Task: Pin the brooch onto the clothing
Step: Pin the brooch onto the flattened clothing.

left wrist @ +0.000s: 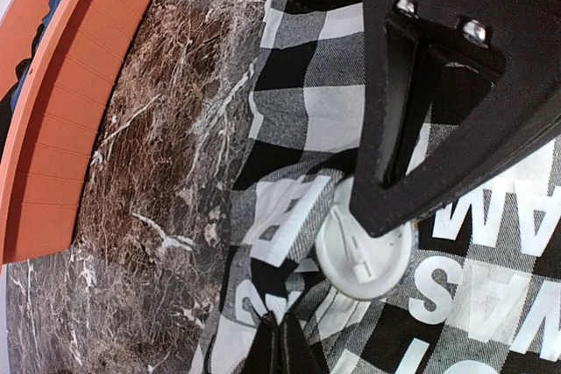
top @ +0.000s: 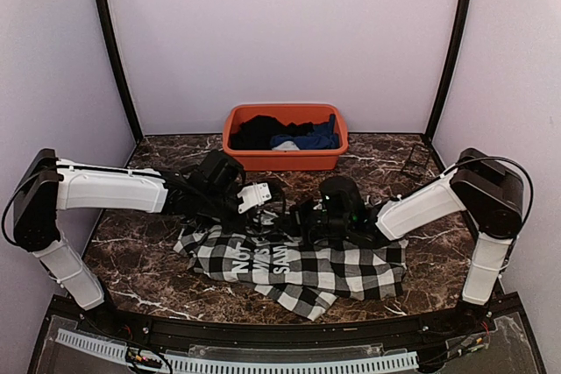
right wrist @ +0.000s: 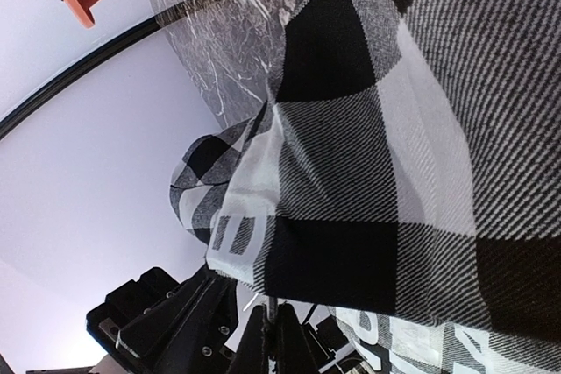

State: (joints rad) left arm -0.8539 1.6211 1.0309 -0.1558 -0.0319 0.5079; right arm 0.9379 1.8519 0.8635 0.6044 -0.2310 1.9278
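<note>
The table [top: 140, 260] carried the checked shirt [top: 351, 269] across its middle, closer to the near edge than to the far one, with its long axis parallel to the near edge. An orange basin [top: 285, 157], holding a black garment [top: 263, 131] and a blue garment [top: 320, 136], stood at the middle of the far edge, well apart from the work. My left gripper [left wrist: 273, 349] and my right gripper [left wrist: 379, 203] met over the far edge of the shirt, left of its middle, above the lettered panel [left wrist: 491, 243]. Both sets of jaws were fully closed; I could not tell whether either pinched cloth. The brooch [left wrist: 359, 260], a round white disc with a raised fitting on its upper face, was held up in the right gripper's tips, above the cloth. The right tip touched its rim; the left tip sat just beside it, apart. Judgement: the right gripper was the nearer, and the better placed to press the brooch into the cloth
</note>
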